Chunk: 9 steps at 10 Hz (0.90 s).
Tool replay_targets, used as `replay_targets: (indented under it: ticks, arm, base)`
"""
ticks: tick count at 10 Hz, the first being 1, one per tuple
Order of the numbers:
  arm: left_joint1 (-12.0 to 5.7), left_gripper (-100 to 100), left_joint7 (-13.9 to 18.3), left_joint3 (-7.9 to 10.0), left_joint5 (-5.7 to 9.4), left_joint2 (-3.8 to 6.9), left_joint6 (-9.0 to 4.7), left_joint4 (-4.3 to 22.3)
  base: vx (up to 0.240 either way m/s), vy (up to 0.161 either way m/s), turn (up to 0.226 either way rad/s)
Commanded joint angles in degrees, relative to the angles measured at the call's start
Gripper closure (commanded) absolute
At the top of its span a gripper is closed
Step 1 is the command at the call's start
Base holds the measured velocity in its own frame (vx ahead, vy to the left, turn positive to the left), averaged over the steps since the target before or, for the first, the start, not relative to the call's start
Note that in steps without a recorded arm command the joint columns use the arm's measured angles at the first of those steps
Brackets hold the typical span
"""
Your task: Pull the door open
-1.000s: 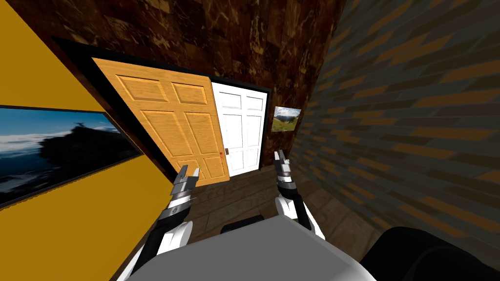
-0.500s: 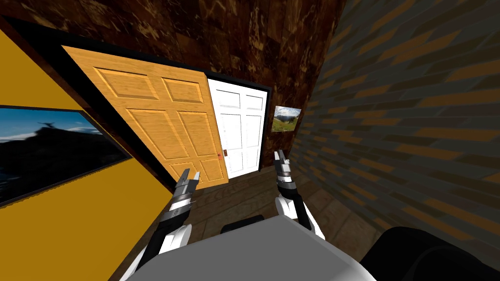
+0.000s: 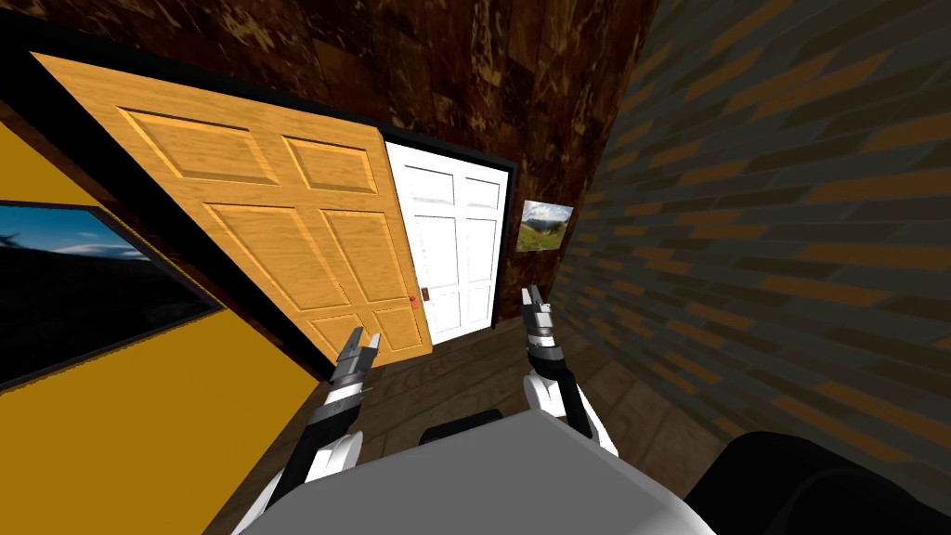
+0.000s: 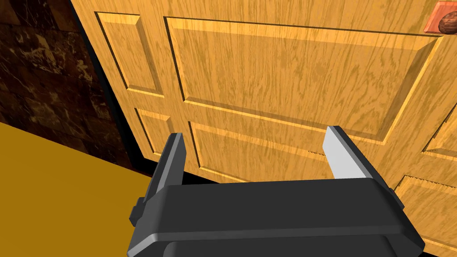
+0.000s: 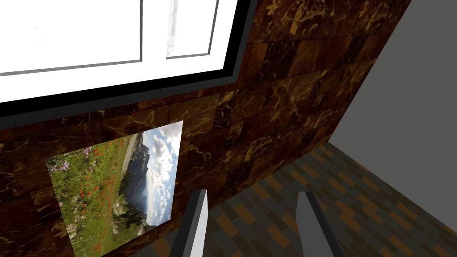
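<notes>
Door (image 3: pixel 279 232) seems only ajar, knob (image 4: pixel 447 22) ungrasped: left hand (image 4: pixel 254 134) spread empty before its panels, right hand (image 5: pixel 252 194) open too.

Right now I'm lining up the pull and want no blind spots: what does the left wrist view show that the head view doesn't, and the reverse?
Left wrist: close detail, the round brown knob on its reddish plate, off to one side of the left gripper, whose open fingers point at the lower panels. Head: the white panelled door, small meadow picture, right gripper, large dark framed picture and brick-patterned wall. Both: the orange wood-grain panelled door, the yellow wall and that gripper.
</notes>
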Motion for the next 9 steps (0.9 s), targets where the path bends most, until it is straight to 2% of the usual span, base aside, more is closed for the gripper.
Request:
replay_targets:
  ticks: [1,9]
  arm:
    - [-0.24,-100,0.3,0.28,0.06,0.39,-0.66,2.3]
    - [-2.56,-100,1.8,1.93,0.43,2.28,-3.36,14.1]
  base:
    - [0.098,-0.001,-0.039]
    - [0.100,0.003,-0.039]
